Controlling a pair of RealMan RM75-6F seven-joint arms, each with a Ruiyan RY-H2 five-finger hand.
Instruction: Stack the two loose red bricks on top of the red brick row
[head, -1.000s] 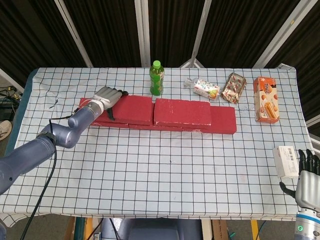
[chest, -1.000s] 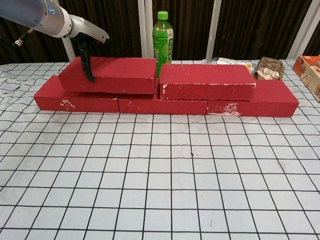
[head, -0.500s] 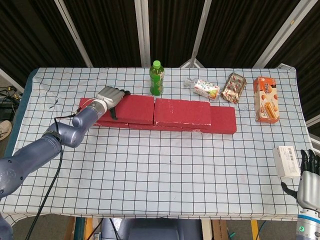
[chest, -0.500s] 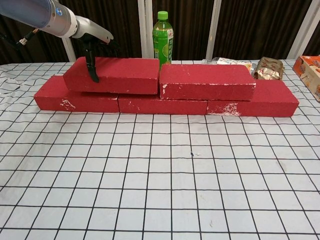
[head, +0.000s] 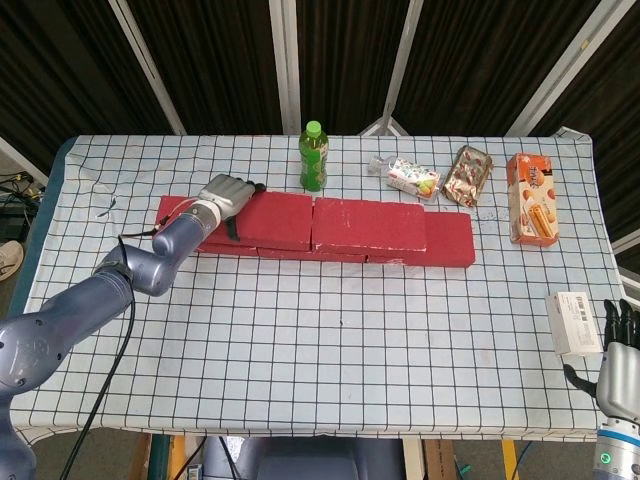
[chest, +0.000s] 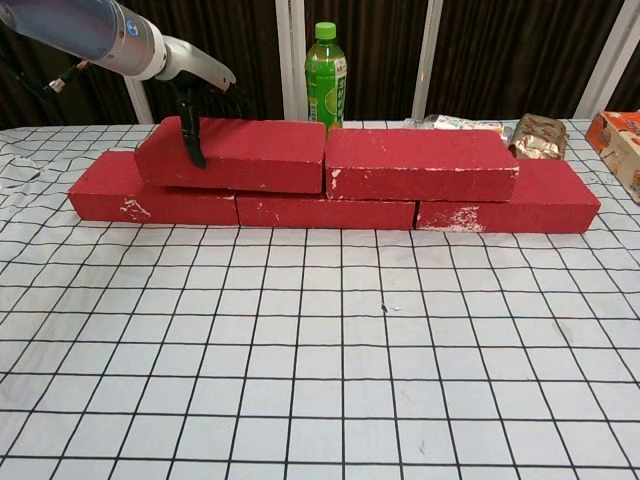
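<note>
Two upper bricks sit on red brick row (chest: 330, 212), frame centre. Left hand (head: 226, 193) grips left upper brick (chest: 235, 153) at its end; likely stiff, light foam, rough faces. Right hand (head: 618, 352) lower right, empty, fingers apart.

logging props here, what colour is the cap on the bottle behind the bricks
Bright green, like the bottle itself; the chest view shows it best.

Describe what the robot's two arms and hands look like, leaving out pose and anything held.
The left arm has rounded blue-grey metallic segments, a silver-white wrist cuff and a black cable running alongside. The left hand is silver-grey with dark fingers. The right hand is grey with black fingers, on a grey wrist with a small green light.
</note>
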